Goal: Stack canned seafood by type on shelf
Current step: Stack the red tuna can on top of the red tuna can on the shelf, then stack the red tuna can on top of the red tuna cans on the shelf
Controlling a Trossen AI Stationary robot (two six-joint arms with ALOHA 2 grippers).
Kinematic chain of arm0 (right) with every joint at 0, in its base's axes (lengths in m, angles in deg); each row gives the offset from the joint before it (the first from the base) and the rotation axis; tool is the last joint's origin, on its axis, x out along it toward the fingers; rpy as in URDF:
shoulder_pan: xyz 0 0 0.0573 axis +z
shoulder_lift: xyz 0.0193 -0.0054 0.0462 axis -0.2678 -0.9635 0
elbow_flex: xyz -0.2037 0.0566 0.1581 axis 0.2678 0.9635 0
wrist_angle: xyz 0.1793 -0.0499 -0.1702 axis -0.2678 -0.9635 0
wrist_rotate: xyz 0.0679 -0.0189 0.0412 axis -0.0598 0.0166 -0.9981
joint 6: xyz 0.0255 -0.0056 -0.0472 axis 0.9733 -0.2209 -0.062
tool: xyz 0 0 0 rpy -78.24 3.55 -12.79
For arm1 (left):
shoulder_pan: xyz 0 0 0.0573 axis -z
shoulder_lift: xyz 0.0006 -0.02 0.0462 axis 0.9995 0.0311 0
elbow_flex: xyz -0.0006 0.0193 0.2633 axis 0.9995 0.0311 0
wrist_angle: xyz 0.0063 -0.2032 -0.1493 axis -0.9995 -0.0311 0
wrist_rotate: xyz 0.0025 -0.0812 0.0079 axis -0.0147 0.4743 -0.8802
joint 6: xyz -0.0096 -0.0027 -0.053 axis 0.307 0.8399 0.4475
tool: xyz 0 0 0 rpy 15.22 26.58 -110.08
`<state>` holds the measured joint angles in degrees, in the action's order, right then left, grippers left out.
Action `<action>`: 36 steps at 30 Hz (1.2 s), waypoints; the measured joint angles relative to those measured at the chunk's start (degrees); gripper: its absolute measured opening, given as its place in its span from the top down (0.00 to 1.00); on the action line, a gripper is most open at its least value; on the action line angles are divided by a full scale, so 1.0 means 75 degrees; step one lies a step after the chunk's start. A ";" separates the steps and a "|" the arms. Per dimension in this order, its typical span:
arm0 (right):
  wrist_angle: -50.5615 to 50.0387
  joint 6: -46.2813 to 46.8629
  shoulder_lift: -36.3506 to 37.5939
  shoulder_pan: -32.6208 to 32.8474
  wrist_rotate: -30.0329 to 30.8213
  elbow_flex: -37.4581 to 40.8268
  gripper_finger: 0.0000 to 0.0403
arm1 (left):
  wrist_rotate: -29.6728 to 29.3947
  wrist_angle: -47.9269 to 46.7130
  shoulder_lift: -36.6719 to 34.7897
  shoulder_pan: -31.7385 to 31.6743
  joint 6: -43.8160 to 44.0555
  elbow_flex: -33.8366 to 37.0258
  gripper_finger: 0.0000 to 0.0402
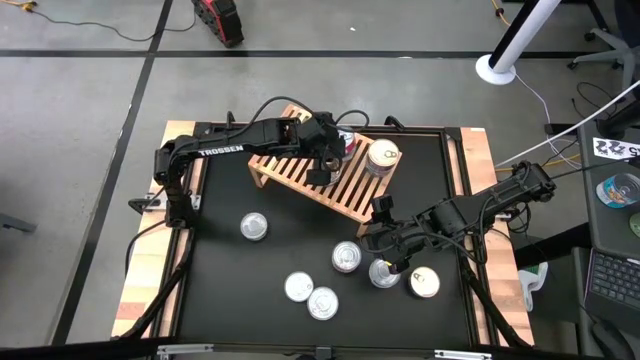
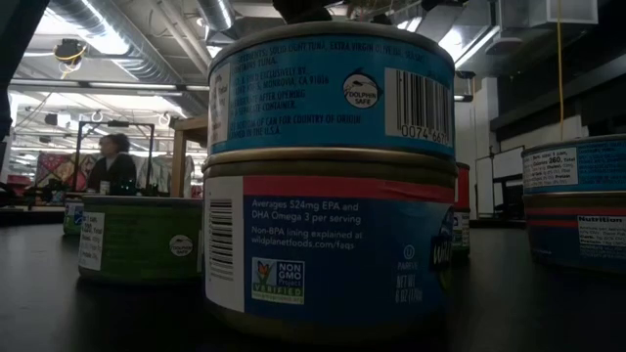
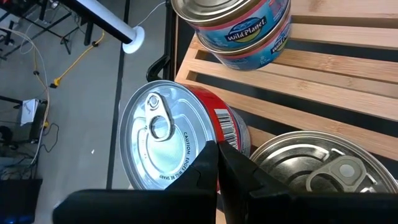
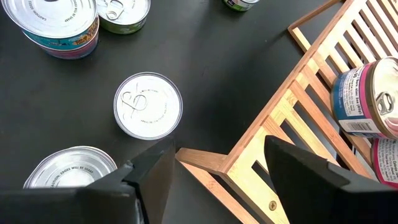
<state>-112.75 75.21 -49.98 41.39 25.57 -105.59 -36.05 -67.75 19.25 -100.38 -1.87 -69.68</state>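
Note:
The wooden slatted shelf (image 1: pixel 318 172) stands at the table's far middle. On it are a stack of two cans (image 1: pixel 383 157) with blue and pink labels (image 3: pixel 239 28), a red-sided can (image 3: pixel 168 140) with a silver pull-tab lid, and another silver-lidded can (image 3: pixel 323 171). My left gripper (image 3: pixel 219 167) is shut, its tips between these last two cans. My right gripper (image 4: pixel 217 163) hangs open over the shelf's near right corner (image 4: pixel 214 163), holding nothing. Several more cans sit on the black table, one of them (image 1: pixel 347 257) close to my right gripper. My left gripper slants down from the table's left side, with its shut fingertips (image 3: pixel 214 152) at the red-sided can's rim beside the barcode (image 3: pixel 225 127). Whether they touch the can, I cannot tell.
Loose cans lie at the table's near middle (image 1: pixel 299 287), (image 1: pixel 322 302), (image 1: pixel 424 283) and left (image 1: pixel 254 227). In the low view a two-can stack (image 2: pixel 328 176) fills the picture. A green-labelled can (image 2: pixel 137 240) stands beside it. A person (image 2: pixel 112 166) stands far behind.

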 joint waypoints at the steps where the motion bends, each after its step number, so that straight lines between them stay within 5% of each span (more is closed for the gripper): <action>1: 0.0001 0.0000 0.0000 0.0002 0.0001 0.0000 0.39 | 0.0000 -0.0001 0.0000 0.0000 0.0000 0.0000 1.00; 13: 0.0000 0.0000 0.0000 0.0002 0.0001 0.0000 0.39 | 0.0000 0.0000 0.0000 0.0000 0.0006 0.0000 0.99; 26: -0.0001 0.0000 0.0000 -0.0001 0.0000 0.0000 0.39 | -0.0006 0.0154 0.0000 0.0005 0.0041 0.0000 0.83; 36: 0.0002 0.0047 0.0000 0.0002 -0.0419 0.0000 0.39 | -0.0019 0.0269 0.0000 0.0671 0.0448 0.0000 0.82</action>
<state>-112.74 75.56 -49.98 41.40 22.43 -105.59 -36.20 -65.73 19.25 -95.35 1.49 -69.68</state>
